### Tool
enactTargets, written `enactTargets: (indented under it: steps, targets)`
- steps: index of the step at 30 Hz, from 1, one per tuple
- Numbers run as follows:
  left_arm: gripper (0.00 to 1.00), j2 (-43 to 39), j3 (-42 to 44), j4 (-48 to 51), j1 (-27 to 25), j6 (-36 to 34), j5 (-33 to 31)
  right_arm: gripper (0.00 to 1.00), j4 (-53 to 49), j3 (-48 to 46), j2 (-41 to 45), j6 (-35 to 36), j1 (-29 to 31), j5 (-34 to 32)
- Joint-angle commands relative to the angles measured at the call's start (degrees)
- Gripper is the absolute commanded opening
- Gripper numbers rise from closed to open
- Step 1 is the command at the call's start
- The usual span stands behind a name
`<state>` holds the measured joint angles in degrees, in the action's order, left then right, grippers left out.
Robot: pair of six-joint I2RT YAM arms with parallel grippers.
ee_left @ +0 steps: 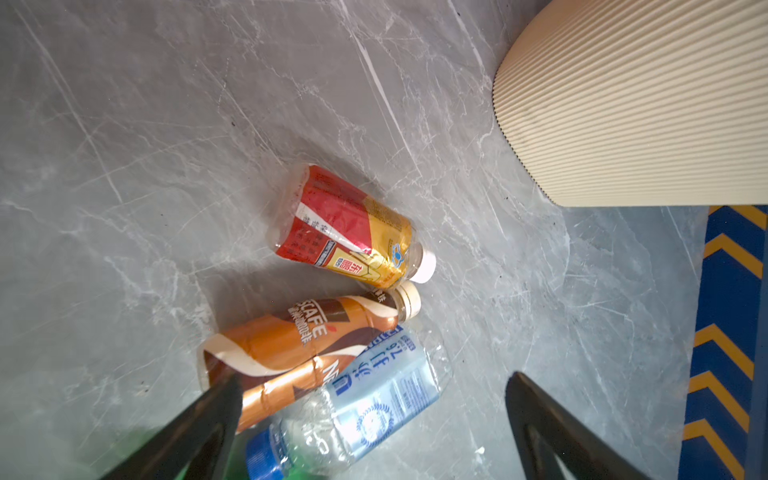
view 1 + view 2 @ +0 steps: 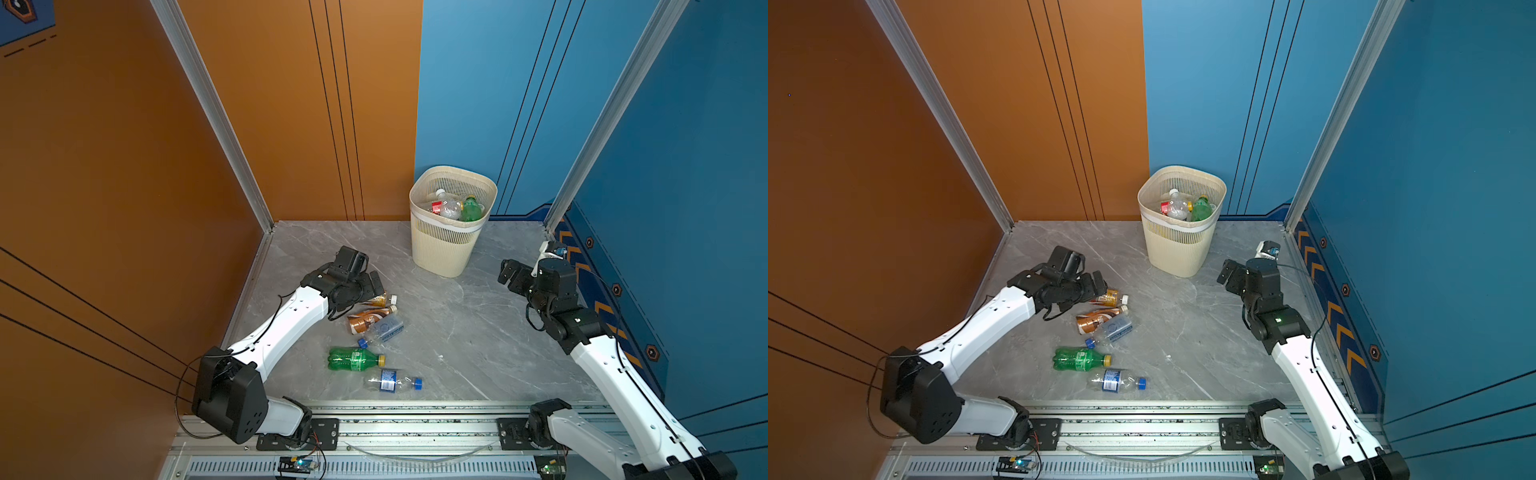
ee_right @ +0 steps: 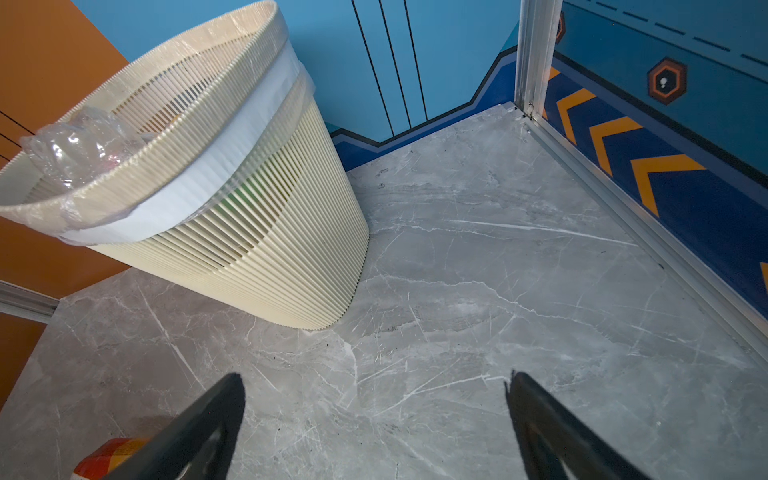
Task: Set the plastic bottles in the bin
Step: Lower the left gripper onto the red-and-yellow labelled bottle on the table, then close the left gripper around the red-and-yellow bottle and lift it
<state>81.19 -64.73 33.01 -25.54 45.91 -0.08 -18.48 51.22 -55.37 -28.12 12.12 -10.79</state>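
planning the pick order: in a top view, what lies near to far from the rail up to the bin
front clear bottle → green bottle → brown bottle → red-yellow bottle → bin

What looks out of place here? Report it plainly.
Five bottles lie tipped on the table: red-gold, brown, clear touching it, green, another clear. A crumpled bottle pokes over the bin rim. No spill shows.
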Motion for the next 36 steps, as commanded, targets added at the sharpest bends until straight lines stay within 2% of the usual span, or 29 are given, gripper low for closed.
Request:
enactTargets:
  steps: [1,6,17,28,29,36]
  targets:
    - [0.99,1.74,2.13,-5.57,0.14,4.84,1.44,1.00,-1.22,-1.04,0.47,0.93,-0.88,1.35]
    - [0.99,5.69,3.47,-10.41,0.49,7.77,2.86,1.00,-0.68,-1.40,0.35,0.96,-2.04,2.49]
    - [0.96,16.87,-1.26,-14.50,0.75,9.37,4.09,1.00,-0.68,-2.36,1.39,1.05,-4.77,3.82]
    - [0.88,27.58,-8.31,-17.18,0.68,10.51,6.43,1.00,-1.43,-2.74,2.11,1.44,-7.11,4.93]
    - [0.83,28.18,-8.75,-17.24,0.67,10.51,6.59,1.00,-1.48,-2.77,2.09,1.57,-7.27,5.02]
    - [0.80,32.77,-13.01,-17.81,1.24,10.60,8.01,1.00,-1.53,-2.86,1.94,1.80,-8.42,5.72]
